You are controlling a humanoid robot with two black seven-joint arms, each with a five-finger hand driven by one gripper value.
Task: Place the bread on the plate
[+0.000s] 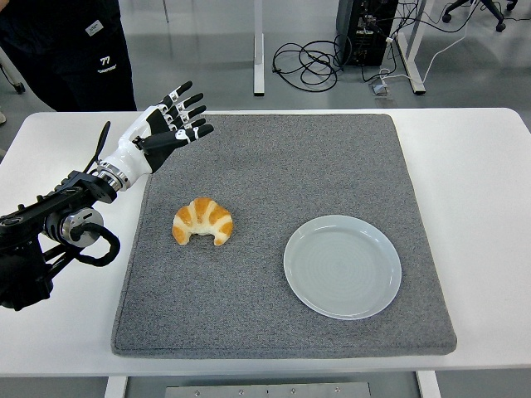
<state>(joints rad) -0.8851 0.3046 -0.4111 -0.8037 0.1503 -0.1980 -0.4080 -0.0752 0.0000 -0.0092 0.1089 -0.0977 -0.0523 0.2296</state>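
Grey polished floor fills the background beyond a white rectangular table (489,174), with a tangle of black cables (311,62) lying on it beside a black computer tower (365,29) and white desk legs (259,46) standing nearby. At the top left stands a person in dark clothing (70,50), seen only from the torso down, just behind the table's far edge. Most of the tabletop is covered by a square grey felt mat (282,133). On the mat's left half lies a golden-brown curved croissant (202,221), its two tips pointing toward the near edge; it rests flat on the felt and nothing touches it. To its right, clearly apart from it and in the mat's right near part, sits a round pale blue-grey ceramic plate (342,265), which is bare. The robot's black-and-white left hand (170,126) reaches in from the left edge and hangs over the mat's far left corner, well apart from the croissant and farther from the viewer than it. Its fingers (189,104) are stretched out and fanned apart, grasping nothing, pointing up and to the right. The black forearm and its joints (70,220) lie over the bare white table to the left of the mat.
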